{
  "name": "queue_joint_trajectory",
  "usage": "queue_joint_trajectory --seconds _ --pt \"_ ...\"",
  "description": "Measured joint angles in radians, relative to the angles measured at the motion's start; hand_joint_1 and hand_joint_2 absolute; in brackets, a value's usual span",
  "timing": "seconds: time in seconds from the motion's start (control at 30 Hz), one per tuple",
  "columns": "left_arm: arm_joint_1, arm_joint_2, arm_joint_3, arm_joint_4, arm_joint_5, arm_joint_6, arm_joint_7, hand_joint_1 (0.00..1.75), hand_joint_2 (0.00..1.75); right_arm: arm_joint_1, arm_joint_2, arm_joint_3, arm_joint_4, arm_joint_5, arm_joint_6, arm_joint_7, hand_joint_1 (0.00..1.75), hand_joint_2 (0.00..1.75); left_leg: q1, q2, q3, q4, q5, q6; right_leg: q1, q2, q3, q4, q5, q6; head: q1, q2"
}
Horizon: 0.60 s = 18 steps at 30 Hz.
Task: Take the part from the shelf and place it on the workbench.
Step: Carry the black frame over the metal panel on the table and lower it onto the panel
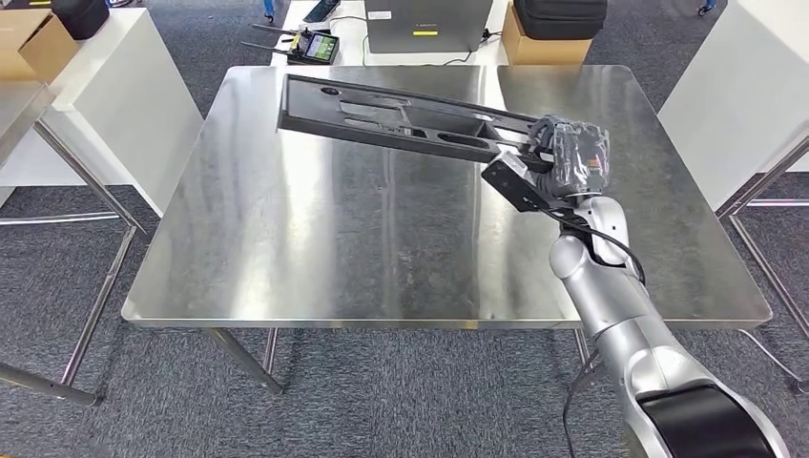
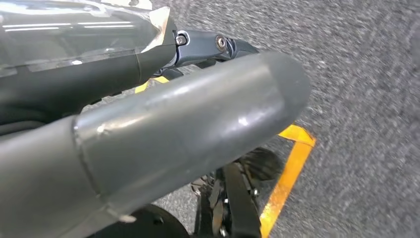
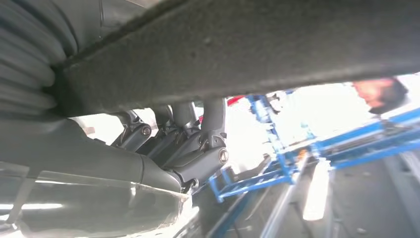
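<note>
One long black part (image 1: 401,116) is up in the air above the steel workbench (image 1: 315,239), its near end held by the right hand (image 1: 570,157).

The part is a flat moulded panel with several cut-outs, held at a slant from the bench's far left toward its right side. The right hand's fingers are wrapped over the panel's end, and the right wrist view shows the dark fingers (image 3: 198,144) hooked up against the part's rough underside (image 3: 257,49). The left hand (image 2: 148,144) hangs over grey carpet beside a yellow floor line (image 2: 289,173); whether its fingers are spread or curled cannot be told.
</note>
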Motion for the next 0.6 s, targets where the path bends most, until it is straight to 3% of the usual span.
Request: queue_joint_trajectory --seconds 0.07,0.13,0.2,0.6 --pt "-0.001 0.001 0.000 0.000 -0.005 -0.002 -0.015 0.00 0.00 -0.011 -0.011 -0.018 0.066 0.023 -0.025 0.016 1.75 1.75 -0.008 0.000 0.034 -0.076 0.028 0.016 0.005 0.002 0.004 0.001 -0.007 0.006 0.001 0.000" --pt "-0.002 0.001 0.000 0.000 -0.011 -0.005 -0.032 0.00 0.00 -0.020 -0.026 -0.031 0.135 0.052 -0.047 0.036 1.75 1.75 -0.013 -0.001 0.045 -0.094 0.023 0.010 0.008 0.001 0.000 0.002 -0.010 0.010 0.003 0.000" --pt "-0.002 0.001 0.000 0.000 -0.020 -0.006 -0.052 0.00 0.00 -0.026 -0.038 -0.038 0.200 0.086 -0.059 0.061 1.75 1.75 -0.018 -0.004 0.045 -0.097 0.023 0.003 0.009 -0.001 0.000 0.001 -0.011 0.013 0.004 0.000" --pt "-0.013 0.002 -0.001 0.000 -0.036 -0.025 -0.152 0.00 0.00 -0.034 -0.038 -0.035 0.444 0.235 -0.074 0.227 1.75 1.75 -0.032 -0.006 0.045 -0.097 0.020 0.016 0.005 -0.002 0.002 -0.004 -0.010 0.024 0.004 0.000"
